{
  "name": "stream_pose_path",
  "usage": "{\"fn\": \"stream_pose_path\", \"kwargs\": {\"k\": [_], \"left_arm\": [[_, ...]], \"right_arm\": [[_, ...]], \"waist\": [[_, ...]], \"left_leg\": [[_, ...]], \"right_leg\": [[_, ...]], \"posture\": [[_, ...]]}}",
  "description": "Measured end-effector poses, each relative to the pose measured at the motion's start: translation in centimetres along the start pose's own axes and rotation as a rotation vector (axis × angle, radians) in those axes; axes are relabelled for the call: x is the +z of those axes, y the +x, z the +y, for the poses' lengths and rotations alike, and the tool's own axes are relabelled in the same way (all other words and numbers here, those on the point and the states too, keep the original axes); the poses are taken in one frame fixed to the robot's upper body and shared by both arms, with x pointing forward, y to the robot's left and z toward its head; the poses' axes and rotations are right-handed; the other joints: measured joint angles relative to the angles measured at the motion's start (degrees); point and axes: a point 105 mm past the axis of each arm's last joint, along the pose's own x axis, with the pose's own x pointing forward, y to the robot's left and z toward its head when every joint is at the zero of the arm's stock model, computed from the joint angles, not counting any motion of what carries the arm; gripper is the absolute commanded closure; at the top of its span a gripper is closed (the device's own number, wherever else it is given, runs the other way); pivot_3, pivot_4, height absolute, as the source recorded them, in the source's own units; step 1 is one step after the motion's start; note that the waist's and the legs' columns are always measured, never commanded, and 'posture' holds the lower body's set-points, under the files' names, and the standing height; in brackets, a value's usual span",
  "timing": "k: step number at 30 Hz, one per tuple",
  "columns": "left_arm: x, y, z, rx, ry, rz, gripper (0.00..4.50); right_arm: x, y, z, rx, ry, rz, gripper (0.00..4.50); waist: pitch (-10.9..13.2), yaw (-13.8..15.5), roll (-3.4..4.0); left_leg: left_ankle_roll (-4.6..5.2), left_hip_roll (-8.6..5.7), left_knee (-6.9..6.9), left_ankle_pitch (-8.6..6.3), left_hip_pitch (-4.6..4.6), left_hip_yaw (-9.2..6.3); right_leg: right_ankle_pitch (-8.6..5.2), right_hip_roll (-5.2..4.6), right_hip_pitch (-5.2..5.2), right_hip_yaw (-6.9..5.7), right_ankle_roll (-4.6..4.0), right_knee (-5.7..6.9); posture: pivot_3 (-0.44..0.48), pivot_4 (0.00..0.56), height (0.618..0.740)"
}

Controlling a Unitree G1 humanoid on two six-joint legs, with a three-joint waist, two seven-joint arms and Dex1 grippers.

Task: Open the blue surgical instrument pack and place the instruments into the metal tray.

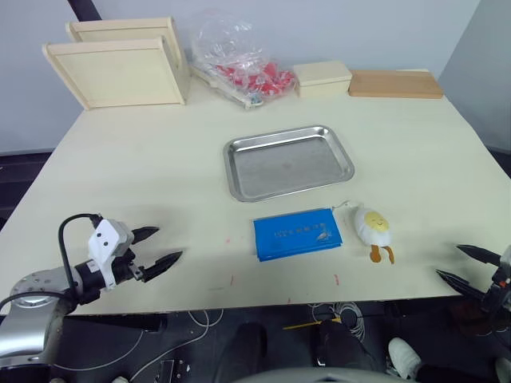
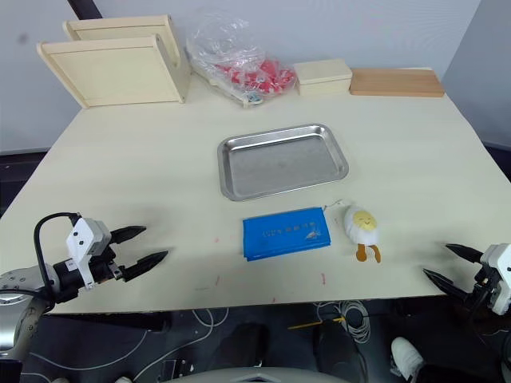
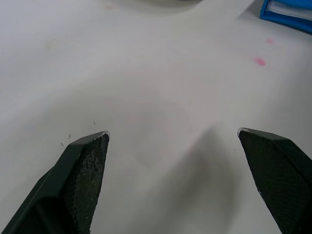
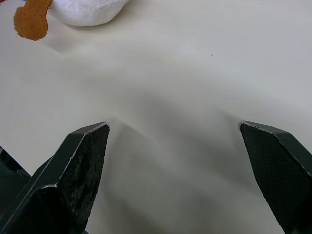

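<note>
Flat rectangular blue fabric pack (image 1: 297, 234): bright blue, small white print. Shallow rectangular steel tray (image 1: 239, 152): shiny silver. Tabletop (image 1: 144, 167): pale cream, small pink marks. Egg-shaped plush toy (image 1: 372, 226): white, yellow centre, orange-brown legs. Clear plastic bag (image 1: 236, 56): red contents. Both pincers' fingers (image 3: 83, 170): black.

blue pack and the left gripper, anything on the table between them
Nothing lies there: bare tabletop runs from the left gripper to the blue surgical instrument pack, as the left eye view shows.

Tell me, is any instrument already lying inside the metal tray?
No, the metal tray holds nothing, and the blue surgical instrument pack lies closed on the table in front of it.
</note>
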Motion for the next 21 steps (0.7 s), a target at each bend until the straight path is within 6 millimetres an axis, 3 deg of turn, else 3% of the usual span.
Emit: {"fn": "stream_pose_path", "kwargs": {"k": [12, 21], "left_arm": [[-1.0, -0.3, 0.0, -0.031, 0.001, 0.007, 0.0], [-0.9, 0.3, -0.8, -0.127, 0.02, 0.04, 0.0]], "right_arm": [[0.2, 0.2, 0.0, -0.014, -0.012, -0.022, 0.05], [4.2, 2.1, 1.2, 0.008, -0.065, -0.084, 0.05]], "waist": [[0.01, 0.0, 0.01], [0.01, 0.03, 0.03]], "left_leg": [[0.0, 0.0, 0.0, 0.0, 0.0, 0.03], [0.0, 0.01, 0.0, 0.0, 0.0, -0.06]], "right_leg": [[0.0, -0.01, 0.0, 0.02, 0.0, 0.0], [0.0, 0.0, 0.0, 0.02, 0.0, 0.01]], "posture": [[0.0, 0.15, 0.74], [0.0, 0.15, 0.74]]}}
